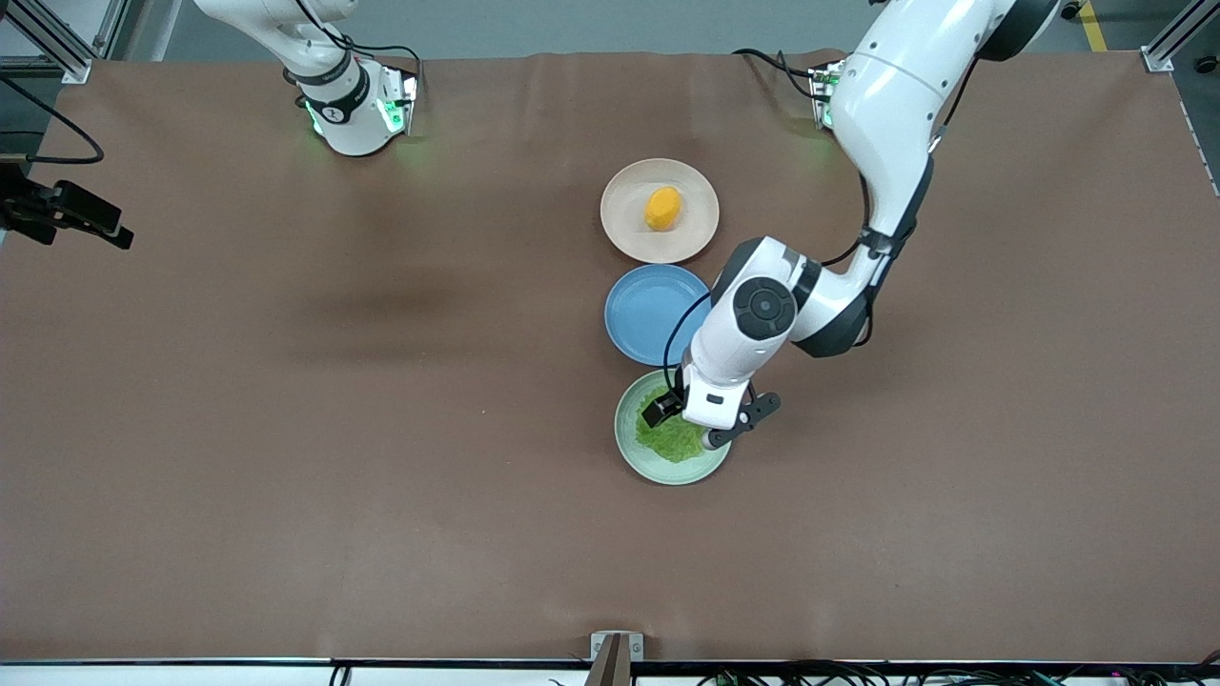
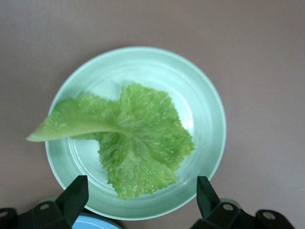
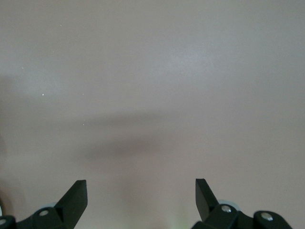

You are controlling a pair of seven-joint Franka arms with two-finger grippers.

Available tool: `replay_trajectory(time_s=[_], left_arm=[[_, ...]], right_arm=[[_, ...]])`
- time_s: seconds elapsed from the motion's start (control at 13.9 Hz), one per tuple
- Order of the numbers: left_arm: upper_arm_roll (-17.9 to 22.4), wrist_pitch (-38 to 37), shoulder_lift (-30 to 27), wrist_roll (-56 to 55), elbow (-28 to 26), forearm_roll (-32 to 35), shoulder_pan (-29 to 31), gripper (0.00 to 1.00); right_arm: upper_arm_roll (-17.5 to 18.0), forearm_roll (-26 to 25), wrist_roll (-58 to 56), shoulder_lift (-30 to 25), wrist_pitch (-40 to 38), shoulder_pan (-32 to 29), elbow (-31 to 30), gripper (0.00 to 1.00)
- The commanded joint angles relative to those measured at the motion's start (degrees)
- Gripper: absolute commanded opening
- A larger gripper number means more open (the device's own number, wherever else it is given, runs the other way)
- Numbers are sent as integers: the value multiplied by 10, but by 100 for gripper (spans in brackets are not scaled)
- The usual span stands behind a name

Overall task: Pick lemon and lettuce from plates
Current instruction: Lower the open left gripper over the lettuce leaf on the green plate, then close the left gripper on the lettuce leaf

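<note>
The lettuce lies flat in the pale mint green plate, the plate nearest the front camera. My left gripper hovers over that plate. In the left wrist view it is open and empty, its fingers spread wide over the plate's rim with the lettuce between them and lower. The lemon sits on the cream-beige plate, farthest from the camera. My right gripper is open and empty over bare table; it is at the left edge of the front view.
An empty blue plate lies between the two other plates, touching the mint one; its edge shows in the left wrist view. The left arm's forearm hangs over the blue plate's edge. The right arm waits by its base.
</note>
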Motion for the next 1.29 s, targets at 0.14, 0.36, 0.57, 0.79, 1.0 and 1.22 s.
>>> replay_trajectory(time_s=[0.14,0.36,0.57,0.79,1.0,1.22], left_arm=[[6,34,34,-16,11,20,-9,100],[6,42,45,-16,11,33,-9,97],[6,42,45,-17,9,33,-8,79],[5,42,46,-17,9,33,-8,68],[6,42,53,-16,10,34,-9,62],[6,42,53,-16,7,34,-8,46]], right_arm=[[5,8,-9,-19,11,-6,-20,100],[5,5,-13,-19,15,-6,-20,100],[5,0,-23,-19,18,-5,-20,100],[5,-4,-38,-18,17,-6,-20,100],[5,-12,-46,-18,17,-5,-20,100],[6,-19,-47,-19,16,-4,-20,100]])
